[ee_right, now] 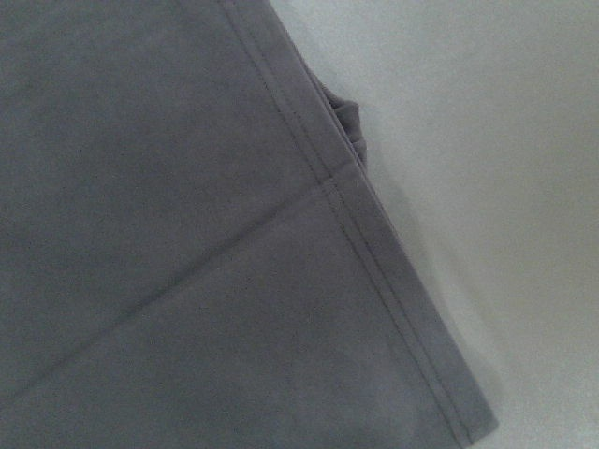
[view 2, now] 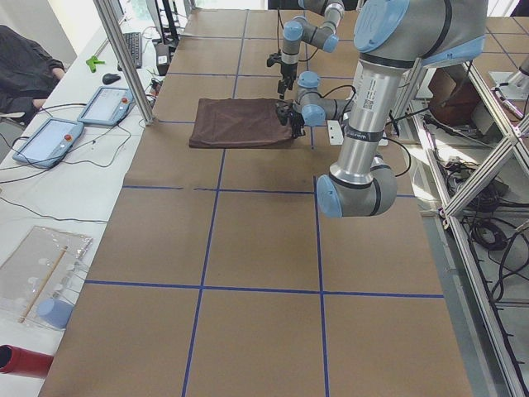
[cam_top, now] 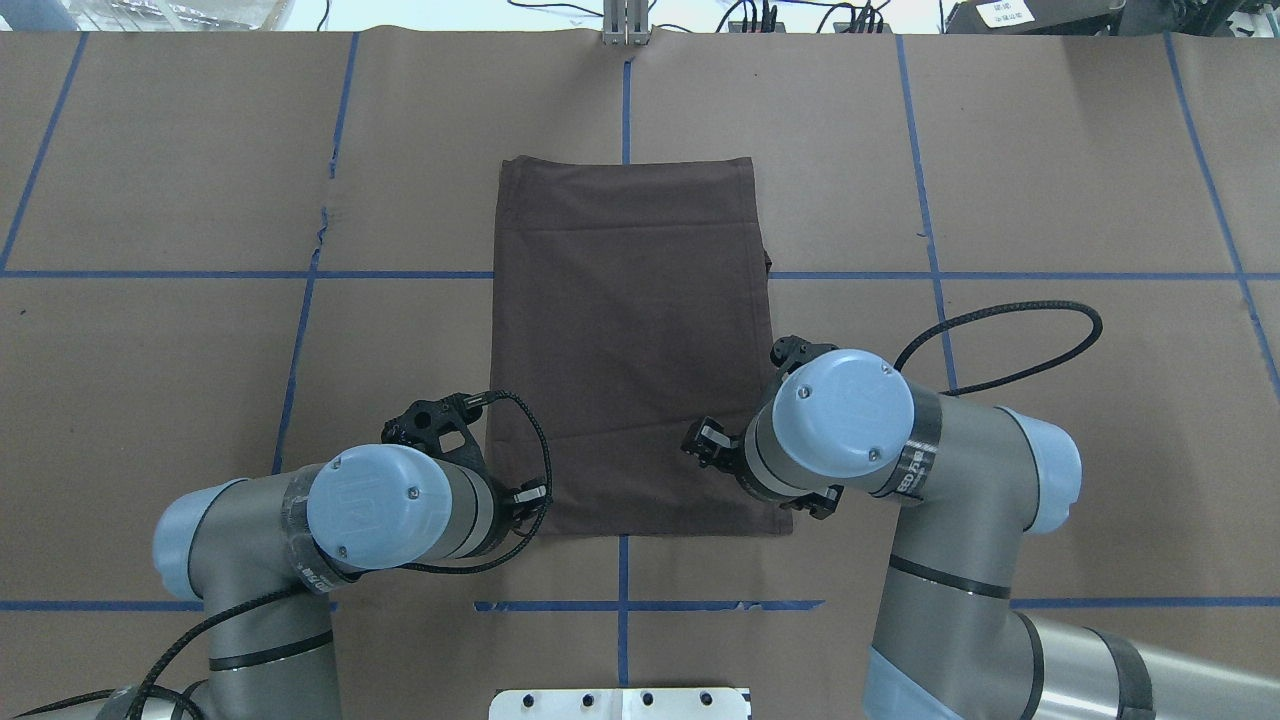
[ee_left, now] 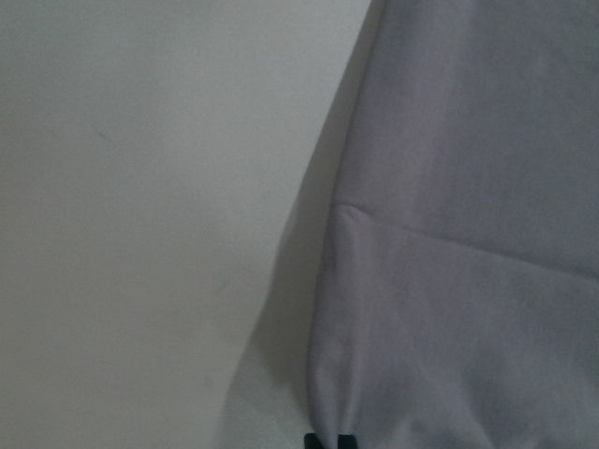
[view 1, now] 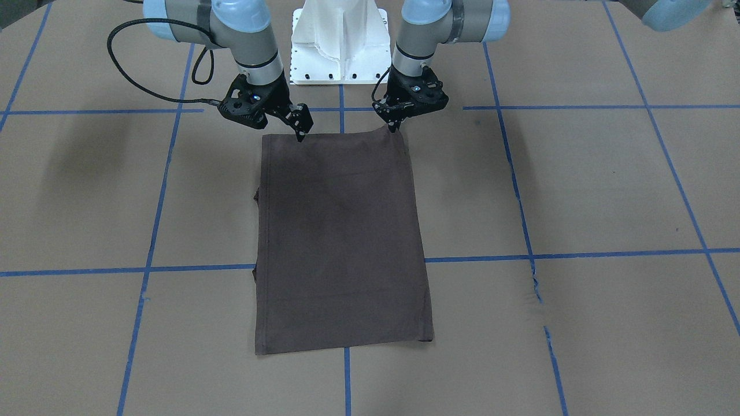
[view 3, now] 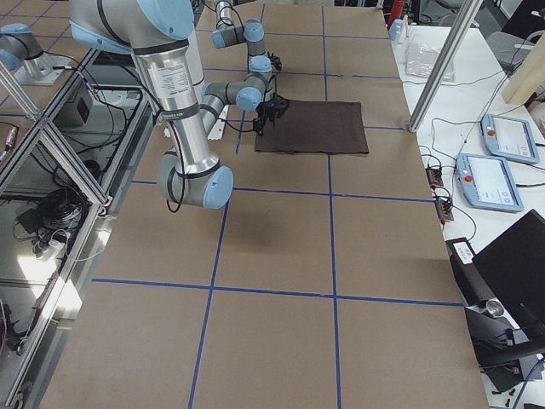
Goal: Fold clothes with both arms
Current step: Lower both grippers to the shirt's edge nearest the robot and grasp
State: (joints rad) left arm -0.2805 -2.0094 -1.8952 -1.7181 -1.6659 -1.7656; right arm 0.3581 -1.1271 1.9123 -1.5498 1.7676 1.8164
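Two claws stand at the end of the shirt (view 1: 341, 242) nearest the robot, one toward each corner, which suits a fold that carries that end over to the far one. The shirt lies flat on the bench (view 1: 578, 190) as a long dark brown rectangle, its sides already turned under, running straight away from the robot in the middle between the arms. The left claw (view 1: 396, 128) is at its own corner. In the left wrist view its dark tips sit close together at the bottom edge with cloth drawn up to them, and in the front view that corner stands a little proud of the bench, so it looks closed on the shirt. The right claw (view 1: 300, 134) points down onto the same edge, somewhat in from its corner, though whether its tip is touching or above the cloth cannot be told. Its fingers do not show in the right wrist view, which gives only the stitched hem (ee_right: 374, 271) and a bit of sleeve (ee_right: 348, 117) peeping out at the side, so it looks open, not gripping. Pairing the grips along one edge would keep the cloth taut and square as it rises. The likely risk is the uneven hold: with the right claw in from the corner, that corner may droop and skew the fold.
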